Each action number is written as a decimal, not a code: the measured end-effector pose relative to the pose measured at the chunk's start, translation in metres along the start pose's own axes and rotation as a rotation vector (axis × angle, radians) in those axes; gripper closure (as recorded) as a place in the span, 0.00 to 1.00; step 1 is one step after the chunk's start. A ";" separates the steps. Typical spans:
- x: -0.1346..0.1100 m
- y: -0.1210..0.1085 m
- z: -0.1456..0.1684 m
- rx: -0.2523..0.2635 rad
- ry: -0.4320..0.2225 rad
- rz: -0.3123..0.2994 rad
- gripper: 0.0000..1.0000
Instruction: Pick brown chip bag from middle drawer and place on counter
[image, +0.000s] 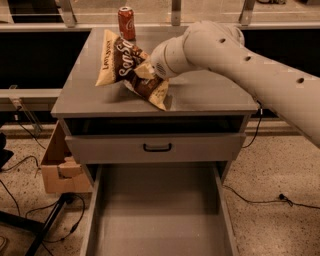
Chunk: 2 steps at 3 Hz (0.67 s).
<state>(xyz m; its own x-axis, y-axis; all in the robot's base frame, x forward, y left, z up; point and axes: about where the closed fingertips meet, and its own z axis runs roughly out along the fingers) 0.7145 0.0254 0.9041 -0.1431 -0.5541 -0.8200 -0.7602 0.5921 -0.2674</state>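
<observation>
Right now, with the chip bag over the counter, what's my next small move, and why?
Probably keep easing the jaws open. The gripper, above the flat grey cabinet counter, is letting go of the crinkly brown chip bag mid-length, and its lower cream corner already rests on that top.

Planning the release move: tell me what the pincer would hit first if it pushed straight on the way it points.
The pincer, pointing left over the counter, is letting go of the brown chip bag; beyond it, the way looks free, though depth is unclear.
</observation>
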 end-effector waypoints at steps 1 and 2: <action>0.000 0.001 0.001 -0.002 0.000 -0.001 0.20; -0.001 0.003 0.002 -0.005 0.000 -0.002 0.00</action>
<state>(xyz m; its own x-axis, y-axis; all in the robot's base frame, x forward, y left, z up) 0.7139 0.0287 0.9027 -0.1419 -0.5553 -0.8194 -0.7638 0.5880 -0.2662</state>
